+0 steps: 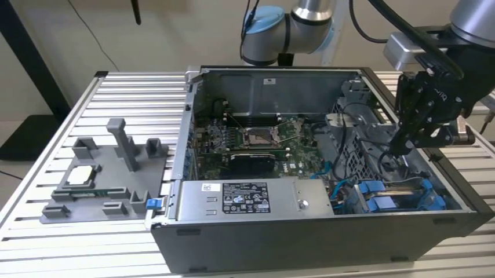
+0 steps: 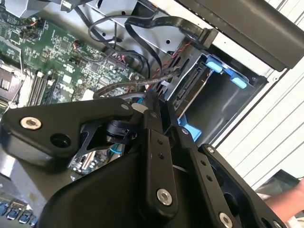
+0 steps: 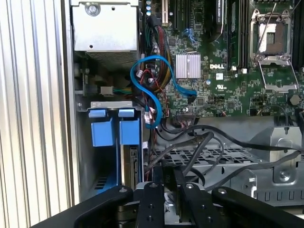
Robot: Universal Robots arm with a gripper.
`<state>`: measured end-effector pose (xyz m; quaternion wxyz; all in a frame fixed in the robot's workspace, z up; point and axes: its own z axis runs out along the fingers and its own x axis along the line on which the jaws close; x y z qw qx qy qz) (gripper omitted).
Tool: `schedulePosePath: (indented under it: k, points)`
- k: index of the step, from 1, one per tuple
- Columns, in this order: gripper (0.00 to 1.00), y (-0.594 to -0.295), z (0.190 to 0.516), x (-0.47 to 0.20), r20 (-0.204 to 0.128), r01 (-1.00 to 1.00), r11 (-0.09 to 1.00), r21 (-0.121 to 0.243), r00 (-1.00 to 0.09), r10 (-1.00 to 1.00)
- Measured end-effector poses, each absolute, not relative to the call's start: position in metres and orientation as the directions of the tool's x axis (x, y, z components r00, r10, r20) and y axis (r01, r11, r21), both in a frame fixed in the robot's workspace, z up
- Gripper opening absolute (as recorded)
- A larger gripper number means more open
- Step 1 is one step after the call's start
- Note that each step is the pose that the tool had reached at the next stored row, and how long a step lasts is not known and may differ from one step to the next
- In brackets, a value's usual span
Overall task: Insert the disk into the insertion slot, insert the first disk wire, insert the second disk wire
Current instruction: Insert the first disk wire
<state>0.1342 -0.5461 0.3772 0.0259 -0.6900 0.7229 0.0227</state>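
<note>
The disk's blue carrier (image 3: 129, 132) sits in the drive bay beside a second blue carrier (image 3: 102, 132); the same pair shows at the case's front right corner (image 1: 386, 202). A grey edge of the disk (image 2: 191, 89) shows inside the bay. My gripper (image 1: 398, 149) hangs just above that bay, its black fingers (image 2: 153, 124) drawn together. Black wires (image 3: 199, 142) run right up to the fingertips, and the gripper (image 3: 168, 173) appears shut on a black disk wire. The wire's plug is hidden behind the fingers.
The open computer case (image 1: 232, 75) holds the motherboard (image 1: 255, 142), a grey power-supply box (image 1: 247, 200) and a looping blue cable (image 3: 154, 90). A grey fixture (image 1: 108, 174) with small parts lies at the exterior view's left. A person's hand (image 2: 287, 199) is near the case.
</note>
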Motion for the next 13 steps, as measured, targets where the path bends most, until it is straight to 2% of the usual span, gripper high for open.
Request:
schedulePosePath:
  k: [13]
  points:
    - [0.0, -0.5472, 0.3721, 0.1357, -0.069, -0.999, 0.047, 0.003, -0.047, -0.997]
